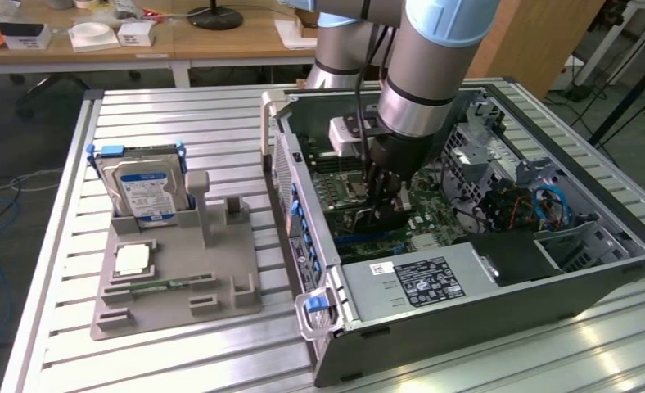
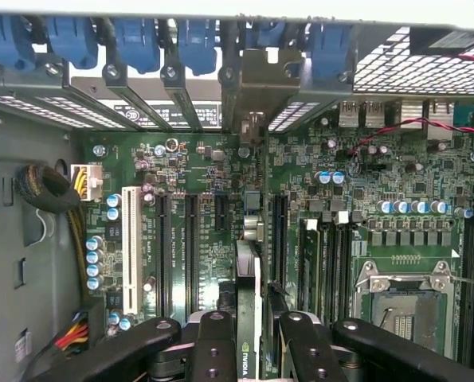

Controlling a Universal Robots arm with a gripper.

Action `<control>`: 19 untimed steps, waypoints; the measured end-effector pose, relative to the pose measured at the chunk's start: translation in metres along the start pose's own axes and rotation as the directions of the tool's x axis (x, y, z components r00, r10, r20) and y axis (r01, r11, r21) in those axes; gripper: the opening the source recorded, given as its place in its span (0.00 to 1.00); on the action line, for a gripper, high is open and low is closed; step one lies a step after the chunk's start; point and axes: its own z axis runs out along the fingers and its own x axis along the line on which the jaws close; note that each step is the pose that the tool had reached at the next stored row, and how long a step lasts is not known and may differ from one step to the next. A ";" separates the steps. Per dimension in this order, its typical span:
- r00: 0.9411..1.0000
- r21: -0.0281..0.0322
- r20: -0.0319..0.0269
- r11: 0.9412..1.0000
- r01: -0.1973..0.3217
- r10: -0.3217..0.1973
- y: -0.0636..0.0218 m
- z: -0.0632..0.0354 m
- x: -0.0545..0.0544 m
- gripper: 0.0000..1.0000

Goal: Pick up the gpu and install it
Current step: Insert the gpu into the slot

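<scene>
Gripping the gpu (image 2: pixel 248 318) edge-on between its partly closed fingers (image 2: pixel 213 346), the end effector (image 1: pixel 383 214) reaches down inside the open computer case (image 1: pixel 584 278) on the bench (image 1: pixel 191 106). The card stands upright just above the motherboard (image 2: pixel 205 215), among the expansion slots. A hard drive (image 1: pixel 142 187) sits in a grey holder (image 1: pixel 181 286) at the exterior view's left.

— How many drives do we count on the grey holder (image 1: pixel 175 282)?
— One hard drive (image 1: pixel 142 188). We also see one gpu (image 2: pixel 248 274), one open computer case (image 1: pixel 563 286) and one arm.
</scene>
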 end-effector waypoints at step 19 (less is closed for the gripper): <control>1.000 0.001 0.000 1.000 0.000 0.000 0.0013 0.0067 0.000 0.26</control>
